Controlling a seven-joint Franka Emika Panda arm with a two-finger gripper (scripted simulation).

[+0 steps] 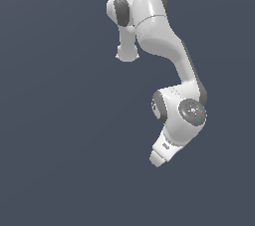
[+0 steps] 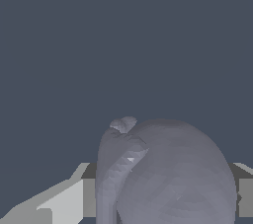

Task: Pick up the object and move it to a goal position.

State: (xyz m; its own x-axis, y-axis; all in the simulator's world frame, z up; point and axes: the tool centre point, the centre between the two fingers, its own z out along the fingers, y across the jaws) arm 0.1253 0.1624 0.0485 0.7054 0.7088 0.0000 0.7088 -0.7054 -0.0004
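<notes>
In the wrist view the object (image 2: 178, 178), a dull grey-lavender ball with a ridged lobe and a small nub on one side, looms very close to the camera. It fills the gap of my gripper (image 2: 163, 193), whose pale grey fingers (image 2: 59, 203) show at either side of it and appear to press on it. In the exterior view the white arm bends down to the gripper (image 1: 157, 159), which points toward the lower part of the picture. The hand hides the ball there.
Only a plain dark slate background shows around the arm in both views. The arm's base and upper links (image 1: 144, 16) stand at the top of the exterior view.
</notes>
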